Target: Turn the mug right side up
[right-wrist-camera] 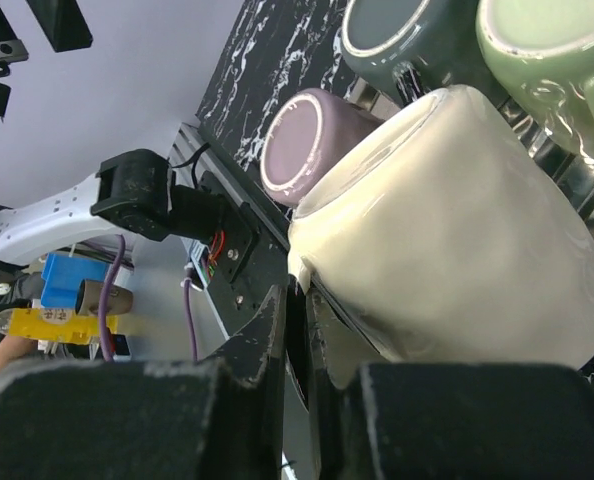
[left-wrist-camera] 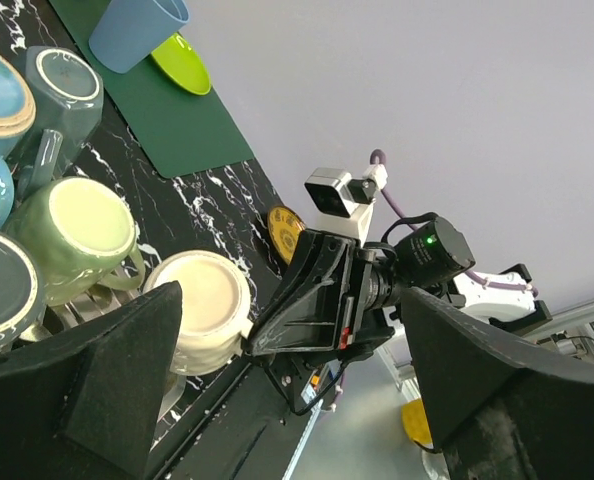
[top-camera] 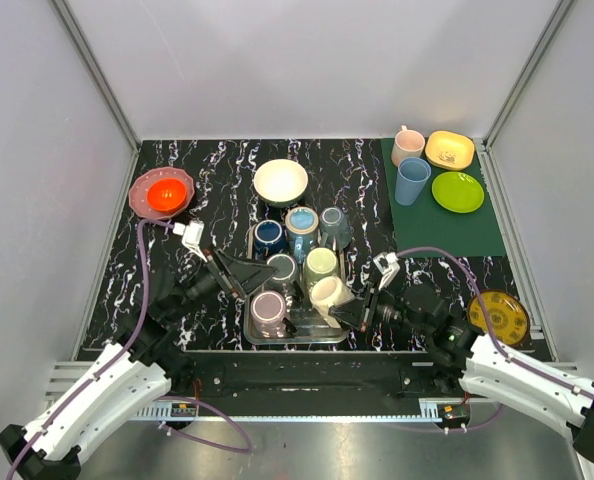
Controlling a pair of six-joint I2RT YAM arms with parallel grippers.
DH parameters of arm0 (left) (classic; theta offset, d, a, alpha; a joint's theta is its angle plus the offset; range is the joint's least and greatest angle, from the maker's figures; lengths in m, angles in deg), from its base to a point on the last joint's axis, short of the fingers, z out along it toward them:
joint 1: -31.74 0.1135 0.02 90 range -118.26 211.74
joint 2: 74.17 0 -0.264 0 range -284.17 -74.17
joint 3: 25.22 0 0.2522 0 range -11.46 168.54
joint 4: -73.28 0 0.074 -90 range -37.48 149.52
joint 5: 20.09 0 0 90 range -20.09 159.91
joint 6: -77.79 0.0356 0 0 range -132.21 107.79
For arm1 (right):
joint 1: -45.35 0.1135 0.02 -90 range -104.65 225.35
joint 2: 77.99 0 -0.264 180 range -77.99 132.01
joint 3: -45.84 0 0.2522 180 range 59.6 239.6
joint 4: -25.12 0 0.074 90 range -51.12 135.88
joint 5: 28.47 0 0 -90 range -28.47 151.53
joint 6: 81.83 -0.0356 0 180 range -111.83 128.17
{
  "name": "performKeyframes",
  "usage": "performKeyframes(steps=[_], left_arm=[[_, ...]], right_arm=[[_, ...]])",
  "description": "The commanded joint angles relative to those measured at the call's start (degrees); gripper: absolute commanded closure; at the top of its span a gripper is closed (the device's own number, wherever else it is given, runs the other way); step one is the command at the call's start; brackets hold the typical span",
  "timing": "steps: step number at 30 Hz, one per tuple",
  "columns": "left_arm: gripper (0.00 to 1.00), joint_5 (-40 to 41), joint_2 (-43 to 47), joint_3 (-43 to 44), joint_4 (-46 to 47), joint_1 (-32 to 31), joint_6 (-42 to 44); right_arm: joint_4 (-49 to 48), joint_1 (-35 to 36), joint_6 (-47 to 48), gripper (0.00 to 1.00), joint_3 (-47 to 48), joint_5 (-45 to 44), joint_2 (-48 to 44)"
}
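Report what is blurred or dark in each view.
Top external: sharp, evenly lit. Left wrist: the left gripper's fingers are dark, blurred masses; the green mug beyond is sharp. Right wrist: the cream mug fills the centre and right of the frame, evenly lit; the right gripper below is dark and blurred.

Back wall (top-camera: 307, 60) pale grey, plain, matte, fills about the upper third of top view. Left side wall (top-camera: 27, 200) and right side wall (top-camera: 577, 200) same panel, slanting inward toward back. Aluminium posts (top-camera: 97, 75) run along corners where panels meet.

Tabletop (top-camera: 217, 165) black with white marble veining; dark green mat (top-camera: 447, 230) lies on its upper right part. Silver slotted rail (top-camera: 307, 410) along bottom of frame. Light even and soft.

Right wrist view, lower left, beyond table edge: blurred blue box (right-wrist-camera: 72, 280) and yellow item (right-wrist-camera: 37, 322) — kind unclear.
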Motion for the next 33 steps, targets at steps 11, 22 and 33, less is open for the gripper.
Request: performKeyframes(steps=[11,22,33], left_arm=[[0.08,1.6,4.2,-3.0,0.5,-0.1,-0.2],[0.07,1.3,3.0,-5.1,1.8,-0.1,-0.7],[0.07,0.4,0.9,-6.1,3.5,-0.1,-1.0]], right_arm=[[-33.9,0.5,-4.5,1.0,-9.6,-0.8,11.7],[-11.9,0.5,-7.8,0.87,-10.0,-4.9,0.6],[3.9,0.5,-9.3,0.56,-8.6,-7.0,-4.7]])
